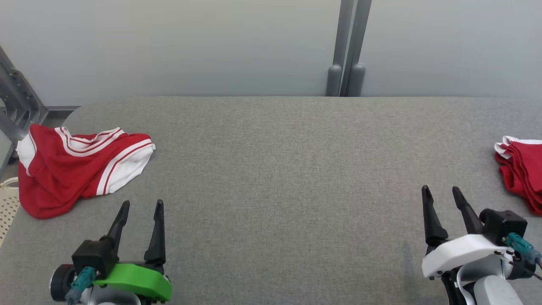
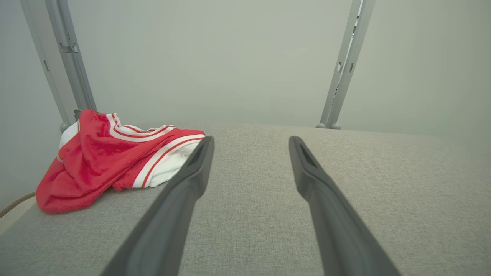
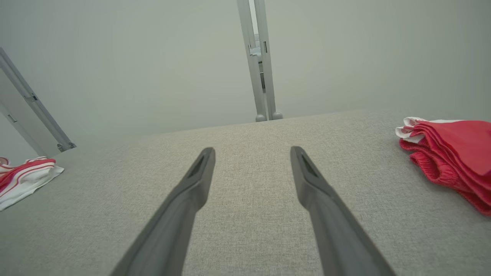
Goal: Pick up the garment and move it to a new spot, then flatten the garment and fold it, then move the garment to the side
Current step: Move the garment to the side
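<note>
Grey-clothed, carrying crumpled garment [image 1: 80,169] at left edge of table [image 1: 271,169], pile [image 1: 523,173] at right; left gripper [image 1: 142,203] and right gripper [image 1: 440,189] spread, empty

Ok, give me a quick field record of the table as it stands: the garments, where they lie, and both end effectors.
table: grey fabric top
crumpled red garment: white striped trim, bunched at the table's left edge, not yet picked up
folded red pile: stacked at the table's right edge
left end effector: open, empty, short of the crumpled red garment, not touching it
right end effector: open, empty, apart from the folded red pile
</note>
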